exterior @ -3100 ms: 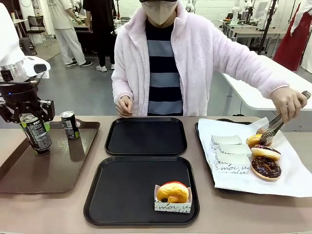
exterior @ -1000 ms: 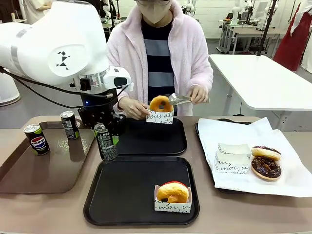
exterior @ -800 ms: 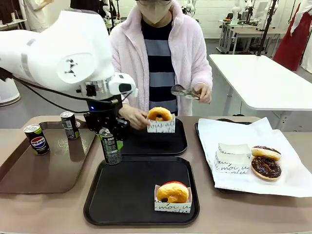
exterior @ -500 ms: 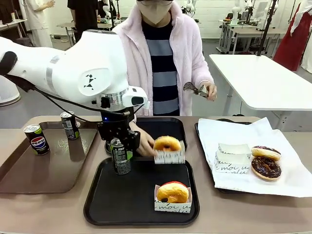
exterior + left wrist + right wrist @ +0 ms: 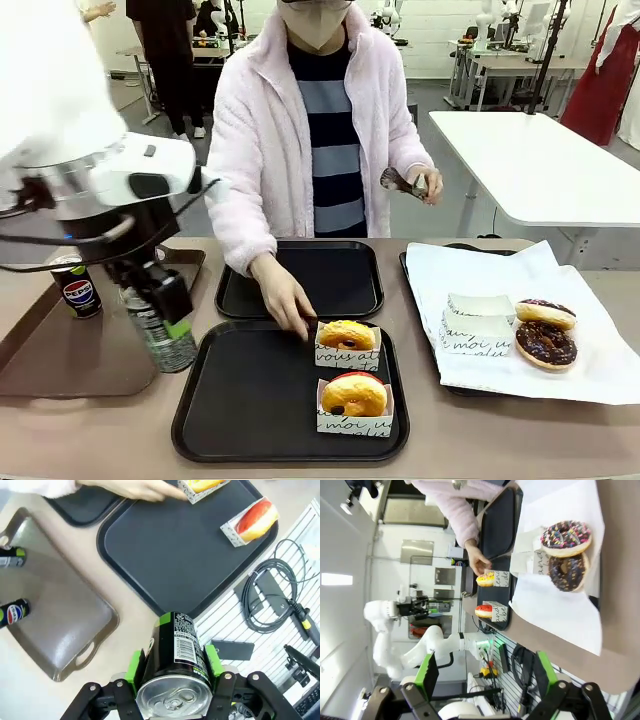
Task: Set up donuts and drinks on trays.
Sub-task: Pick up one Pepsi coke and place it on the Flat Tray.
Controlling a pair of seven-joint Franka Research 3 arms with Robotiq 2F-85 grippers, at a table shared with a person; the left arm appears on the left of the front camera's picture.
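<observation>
The left gripper (image 5: 173,666) is closed partway on one dark can (image 5: 179,647), with a green pad pressed to each side. In the front view the left gripper (image 5: 160,312) holds that can (image 5: 168,345) over the strip of table (image 5: 100,440) between the brown tray (image 5: 60,365) and the near black tray (image 5: 250,400). Its base is clear of the table. The can's long axis is close to upright and leans a little, silver top toward the wrist and base down. Two more cans stand on the brown tray, a Pepsi can (image 5: 12,613) and a green-marked can (image 5: 10,558), making three cans in all. There are three black trays, and the far black tray (image 5: 300,285) lies just behind the near one. Two glazed donuts in white sleeves stand upright on the near black tray, the nearer donut (image 5: 353,396) and the farther donut (image 5: 347,336), with their lettering facing the robot's side. The person's hand (image 5: 285,305) touches the farther one's sleeve, and the other hand (image 5: 425,185) holds tongs (image 5: 398,181). To the right, a paper-lined tray (image 5: 600,370) carries two chocolate donuts (image 5: 545,343) and some empty sleeves (image 5: 475,320). The right gripper (image 5: 485,675) has its jaws wide apart with nothing between them. The tabletop is plain tan, and beyond it are a grey floor, white tables and people standing.
</observation>
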